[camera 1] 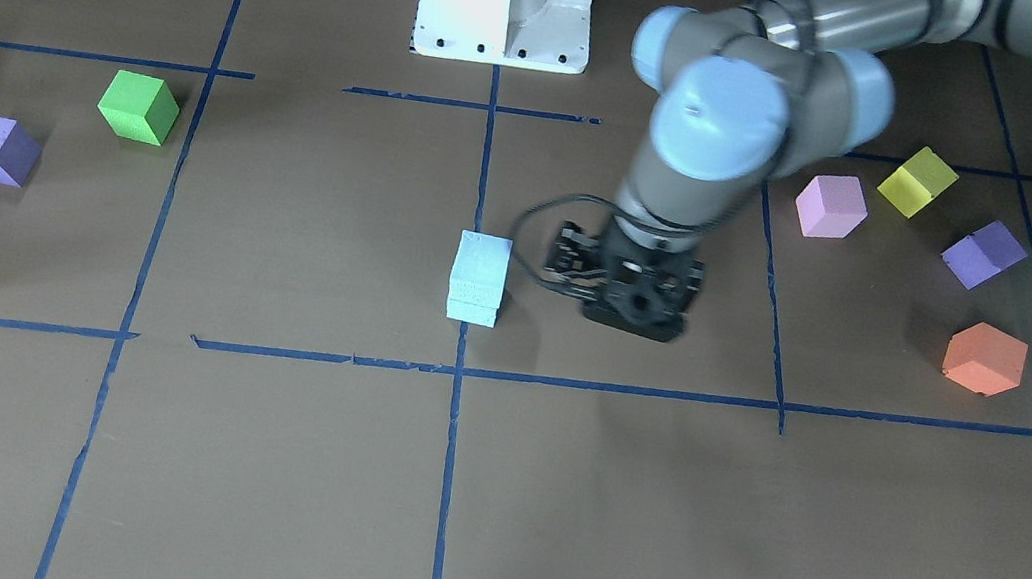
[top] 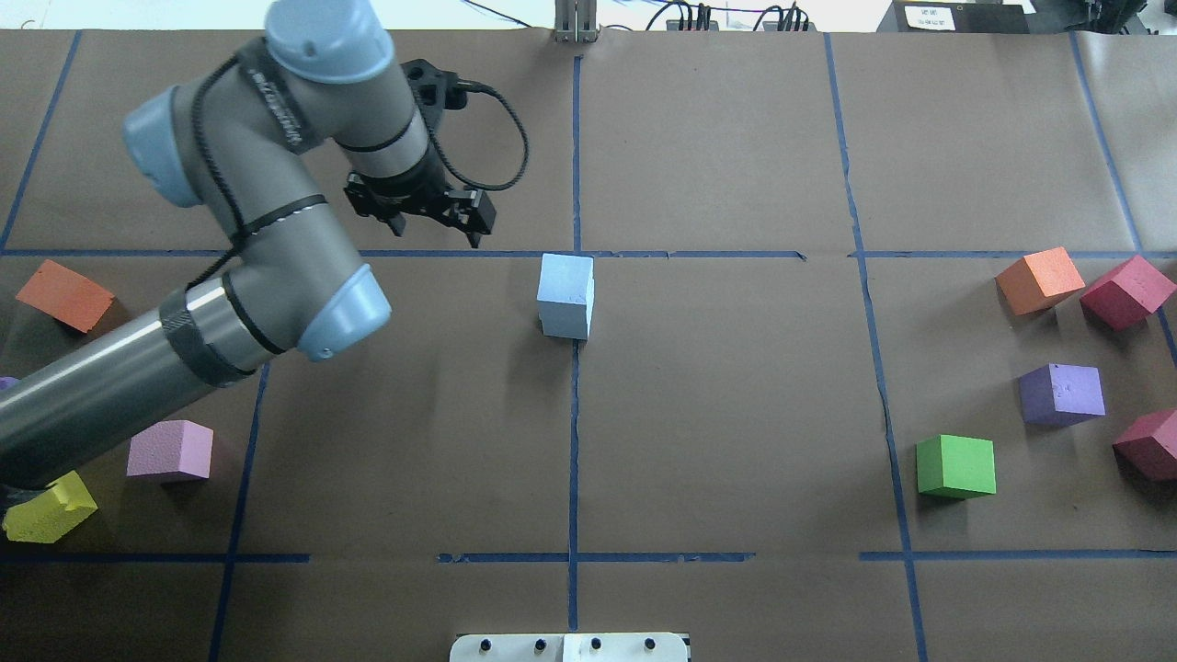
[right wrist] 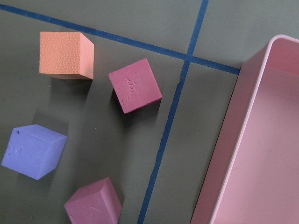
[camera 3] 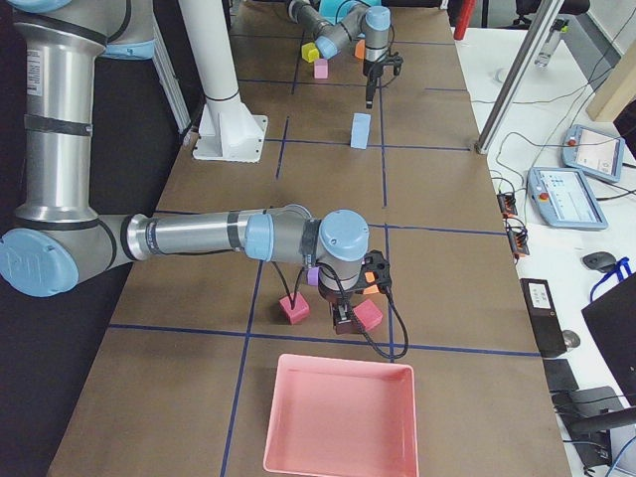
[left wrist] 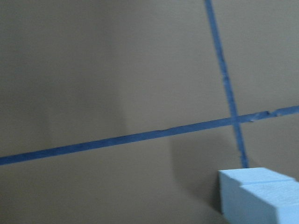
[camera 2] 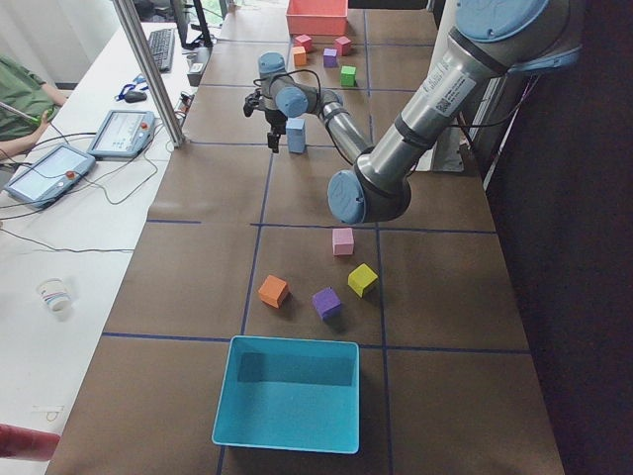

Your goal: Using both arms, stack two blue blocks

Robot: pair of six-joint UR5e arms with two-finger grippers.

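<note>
The two blue blocks (camera 1: 478, 279) are seen one on the other at the middle of the tabletop (top: 736, 414), where two blue tape lines (top: 574, 441) cross. The upper block (camera 1: 481, 262) is set almost flush on the lower block (camera 1: 472, 312), with only a slight offset along the seam. The stack is therefore judged to be built and standing on its own, since nothing is touching it.

The left gripper (top: 439, 233) is held beside the stack, toward the left end of the tabletop and clear of it. Its two fingers (top: 477, 237) are spread apart, and nothing is gripped between them. This pose is judged to be that of a gripper with the block let go, kept to one side so that the stack is not knocked. The blocks thus lie outside the fingers, off to their side. In the left wrist view only a corner of the stack is caught at the lower right, and no fingers are shown.

The right gripper (camera 3: 343, 323) is held high at the right end of the tabletop, well apart from the stack, just before the pink tray (camera 3: 338, 427) and over a red block (right wrist: 135, 85) and an orange block (right wrist: 65, 53). It is judged to be parked there out of the way. Its fingers are spread.
</note>
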